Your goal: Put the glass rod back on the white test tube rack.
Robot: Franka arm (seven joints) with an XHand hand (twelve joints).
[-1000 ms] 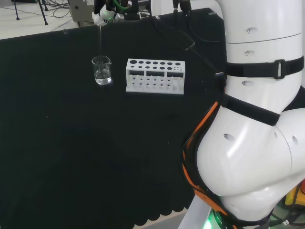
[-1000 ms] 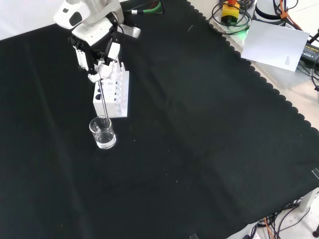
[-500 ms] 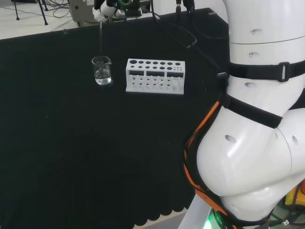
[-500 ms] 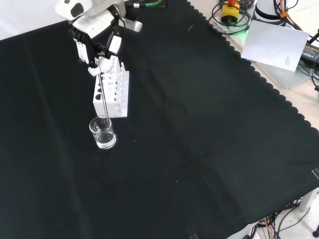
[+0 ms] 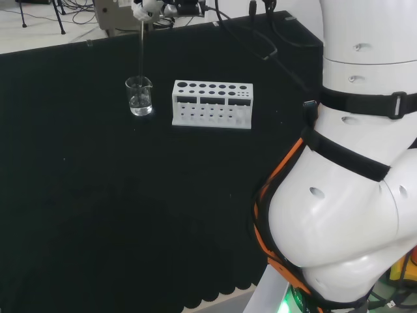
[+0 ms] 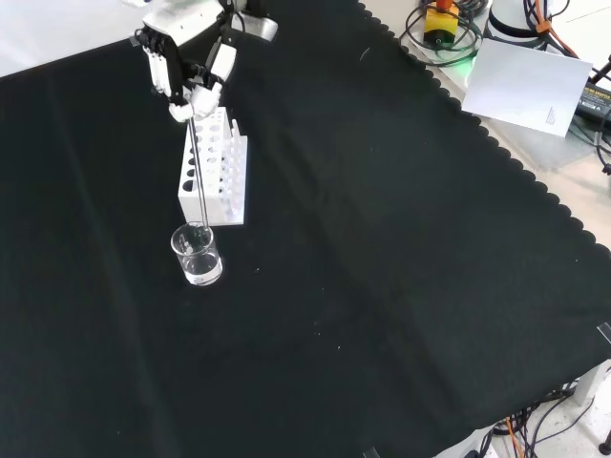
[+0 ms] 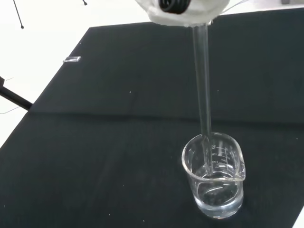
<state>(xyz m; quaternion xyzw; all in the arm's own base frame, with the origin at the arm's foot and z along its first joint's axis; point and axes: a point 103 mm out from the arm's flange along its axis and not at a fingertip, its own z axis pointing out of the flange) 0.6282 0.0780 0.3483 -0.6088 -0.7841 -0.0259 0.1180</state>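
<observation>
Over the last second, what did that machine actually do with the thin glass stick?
The robot hand, still pinching the thin clear glass rod, rose, drawing the rod upward; its tip still sits inside the small clear glass beaker. The beaker and the white test tube rack stayed put.

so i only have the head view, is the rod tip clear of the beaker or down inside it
observer: inside it. the wrist view shows the glass rod ending below the rim of the beaker, above the bottom; whether it touches the liquid i cannot tell
operator: ok and my view cuts the hand off at the top, how does it hold the rod
observer: in the front view the hand has its fingers pinched on the rod's top end, and the rod hangs nearly upright, crossing in front of the white test tube rack
</observation>
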